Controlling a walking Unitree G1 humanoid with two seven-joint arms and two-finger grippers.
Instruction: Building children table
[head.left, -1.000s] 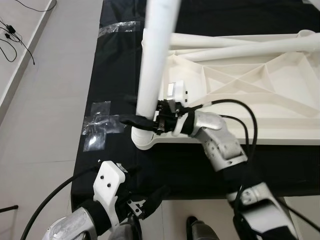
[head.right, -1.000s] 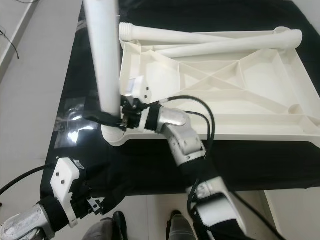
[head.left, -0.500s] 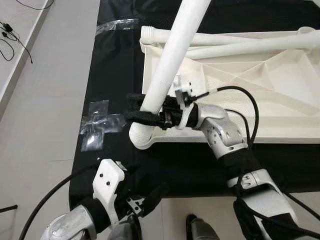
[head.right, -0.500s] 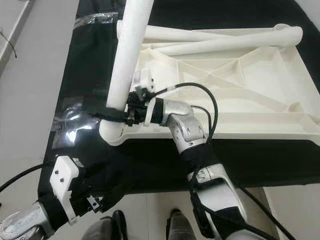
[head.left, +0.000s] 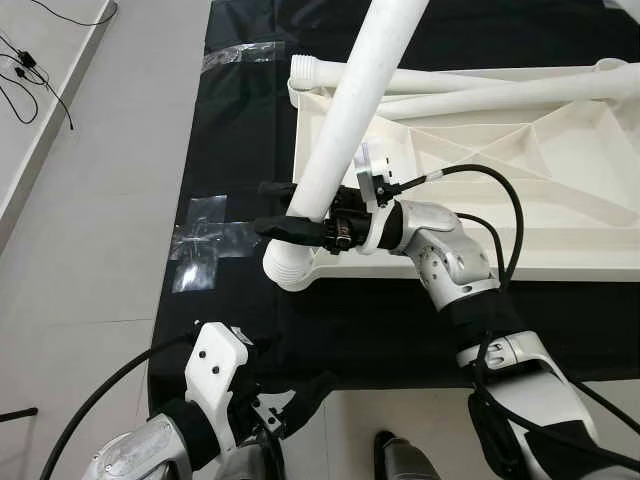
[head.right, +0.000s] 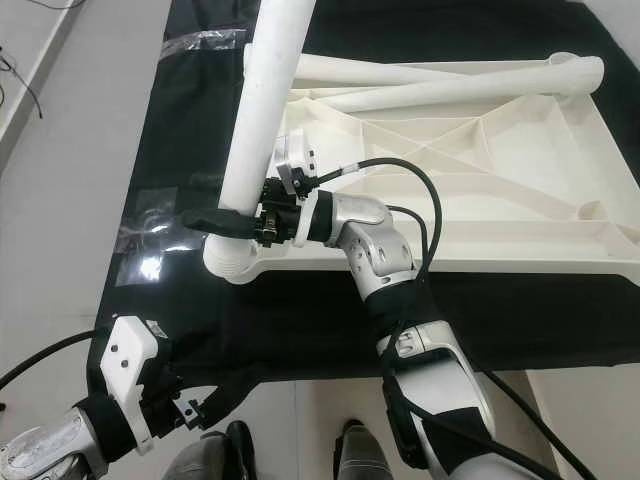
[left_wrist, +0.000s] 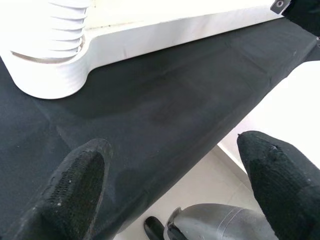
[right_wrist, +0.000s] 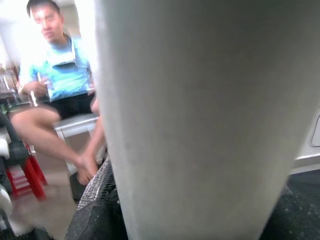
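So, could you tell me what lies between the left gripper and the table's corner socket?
Just bare black cloth, seen in the left wrist view, between the left gripper and the socket.

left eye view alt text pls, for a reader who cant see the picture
The robot's right gripper is clamped around a white table leg that stands tilted in the corner socket of an upturned white tabletop on a black cloth. Two more legs lie across the tabletop, and the left gripper hangs open at the cloth's near edge.

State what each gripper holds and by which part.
The right gripper clamps the white table leg near its lower end, just above the corner socket. The left gripper holds nothing.
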